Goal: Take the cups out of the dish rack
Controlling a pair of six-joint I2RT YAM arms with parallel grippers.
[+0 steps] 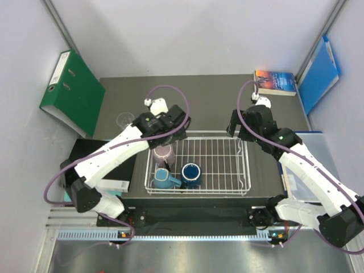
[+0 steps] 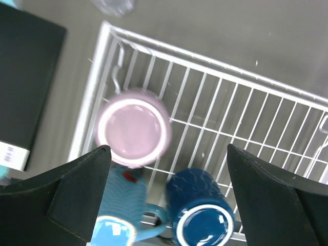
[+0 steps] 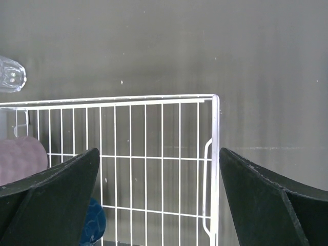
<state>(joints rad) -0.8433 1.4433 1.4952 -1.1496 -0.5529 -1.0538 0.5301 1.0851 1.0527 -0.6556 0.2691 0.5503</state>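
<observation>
The white wire dish rack (image 1: 247, 165) sits mid-table. In its left half stand a pale pink mug (image 1: 164, 152), a teal-blue handled mug (image 1: 164, 180) and a dark navy mug (image 1: 191, 174). Two clear tumblers stand on the table beyond the rack's far left corner; no other tumbler shows. My left gripper (image 1: 170, 133) is open and empty, above the rack's far left part; its wrist view shows the pink mug (image 2: 134, 128), teal mug (image 2: 120, 215), navy mug (image 2: 200, 210) and rack (image 2: 215, 64) below. My right gripper (image 1: 239, 128) is open and empty over the rack's far right corner (image 3: 154, 97).
A green binder (image 1: 71, 91) leans on the left wall. A book (image 1: 276, 81) and a blue folder (image 1: 318, 74) lie at the far right. A black flat box (image 1: 102, 165) lies just left of the rack. White walls enclose the table.
</observation>
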